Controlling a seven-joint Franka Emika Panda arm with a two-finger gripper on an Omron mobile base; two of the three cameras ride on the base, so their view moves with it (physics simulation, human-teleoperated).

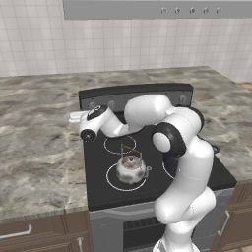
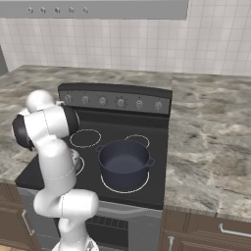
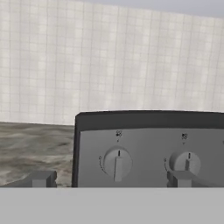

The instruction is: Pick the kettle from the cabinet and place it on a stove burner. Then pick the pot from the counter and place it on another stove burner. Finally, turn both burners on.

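Now | hand (image 3: 109,179) open, facing knobs (image 3: 117,163) | kettle (image 1: 131,169), pot (image 2: 124,163) on burners

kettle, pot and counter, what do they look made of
The kettle: looks like polished metal, silvery and mottled with reflections, with a thin brown handle, perhaps wood or plastic.
The pot: matte dark blue-grey, probably enamelled or coated metal; no shine.
The counter: marble-like stone, grey-brown with veined mottling.

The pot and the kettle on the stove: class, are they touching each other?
Apart. In the right base view the pot sits on the front right burner, with bare black stove top between it and the kettle behind the arm.
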